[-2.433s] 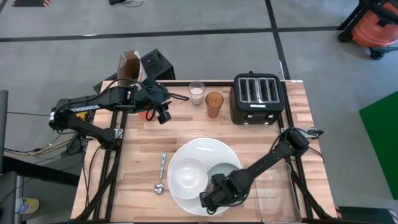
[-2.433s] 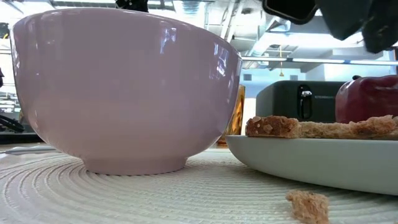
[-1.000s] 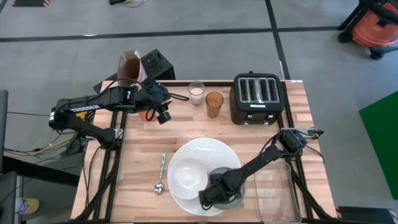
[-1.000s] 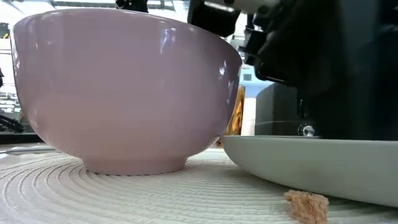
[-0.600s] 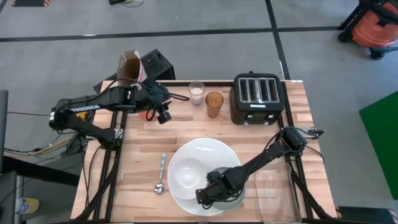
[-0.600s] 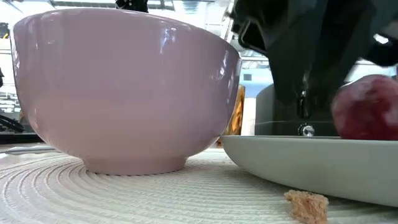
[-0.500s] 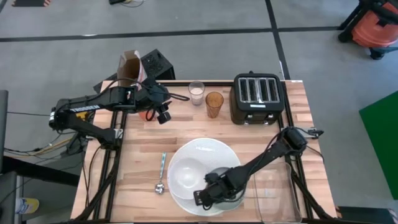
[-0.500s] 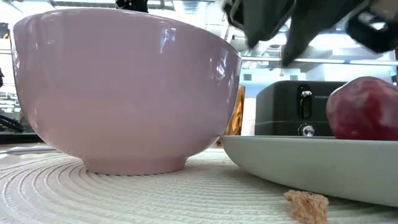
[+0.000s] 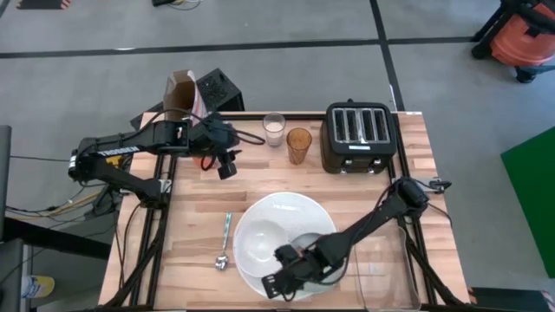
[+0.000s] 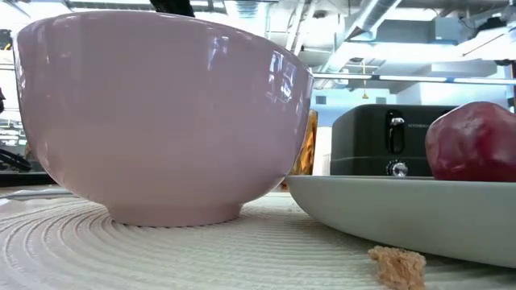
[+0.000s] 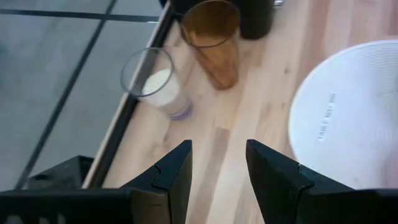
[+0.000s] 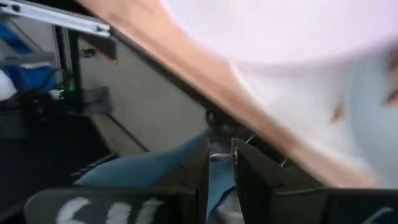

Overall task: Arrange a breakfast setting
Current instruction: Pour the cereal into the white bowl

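Note:
The white bowl stands on the large white plate. Beside it is the pale green small plate with the red fruit on it. My right gripper hangs over the large plate's near rim. Its fingers are almost together and nothing shows between them. My left gripper is open and empty at the far left, near the milk glass and amber glass. The teal-handled spoon lies left of the large plate. The cereal box stands beyond the far left corner. The toast is out of view.
A black toaster stands at the far right of the table. A crumb lies on the large plate in front of the small plate. Bare wood lies between the glasses and the large plate.
My right gripper has risen off the small plate and gone toward the table's near-left, over the large plate's near rim. The red fruit, hidden behind the gripper a second ago, now shows on the small plate. The toast seen there earlier no longer shows.

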`<action>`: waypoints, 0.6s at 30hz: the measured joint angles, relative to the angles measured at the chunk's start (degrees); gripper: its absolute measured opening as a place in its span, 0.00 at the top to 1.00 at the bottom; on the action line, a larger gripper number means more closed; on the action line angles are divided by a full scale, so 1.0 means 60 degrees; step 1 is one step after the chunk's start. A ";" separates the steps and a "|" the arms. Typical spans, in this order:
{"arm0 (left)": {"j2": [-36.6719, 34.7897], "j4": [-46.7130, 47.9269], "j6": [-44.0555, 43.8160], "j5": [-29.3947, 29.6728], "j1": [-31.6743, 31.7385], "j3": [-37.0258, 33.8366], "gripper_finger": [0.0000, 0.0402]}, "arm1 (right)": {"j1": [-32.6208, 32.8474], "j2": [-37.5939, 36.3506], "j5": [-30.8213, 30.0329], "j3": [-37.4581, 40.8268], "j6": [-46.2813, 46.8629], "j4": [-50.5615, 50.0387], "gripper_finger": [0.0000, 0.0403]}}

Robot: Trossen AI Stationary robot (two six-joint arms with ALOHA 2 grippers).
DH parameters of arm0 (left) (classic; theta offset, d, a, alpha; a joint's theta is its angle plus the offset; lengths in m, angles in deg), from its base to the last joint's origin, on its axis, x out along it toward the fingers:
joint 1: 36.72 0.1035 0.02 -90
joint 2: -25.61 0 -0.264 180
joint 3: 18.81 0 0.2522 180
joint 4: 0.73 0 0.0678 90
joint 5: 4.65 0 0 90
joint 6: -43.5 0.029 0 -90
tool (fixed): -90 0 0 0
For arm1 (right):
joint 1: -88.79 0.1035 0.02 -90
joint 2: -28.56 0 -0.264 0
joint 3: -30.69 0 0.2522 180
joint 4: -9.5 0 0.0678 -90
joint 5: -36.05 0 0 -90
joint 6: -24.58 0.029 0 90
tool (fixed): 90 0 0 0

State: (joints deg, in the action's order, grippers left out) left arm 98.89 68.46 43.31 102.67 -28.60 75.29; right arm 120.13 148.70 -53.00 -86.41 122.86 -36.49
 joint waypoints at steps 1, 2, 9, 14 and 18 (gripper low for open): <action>0.0000 -0.0026 0.0000 -0.0105 0.0000 0.0000 0.65 | -0.0121 0.0000 0.0000 -0.0171 -0.0356 -0.0390 0.78; 0.0000 -0.0065 0.0000 -0.0164 0.0003 0.0000 0.65 | -0.0256 0.0007 0.0000 -0.0350 -0.0708 -0.0831 0.78; 0.0000 -0.0206 0.0071 -0.0174 0.0000 0.0094 0.65 | -0.0874 0.0011 0.0019 -0.1579 -0.2990 -0.3269 0.78; 0.0000 -0.0116 0.0183 0.0111 0.0000 0.0095 0.65 | -0.0578 0.0094 0.0415 -0.1629 -0.3445 -0.2992 0.78; 0.0000 -0.0115 0.0324 0.0158 0.0004 0.0095 0.65 | -0.0188 0.0382 0.0811 -0.1600 -0.2981 -0.3031 0.77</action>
State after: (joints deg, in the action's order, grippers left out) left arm 98.89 67.77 45.26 103.61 -28.58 75.86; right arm 119.00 150.99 -48.14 -96.01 104.97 -54.68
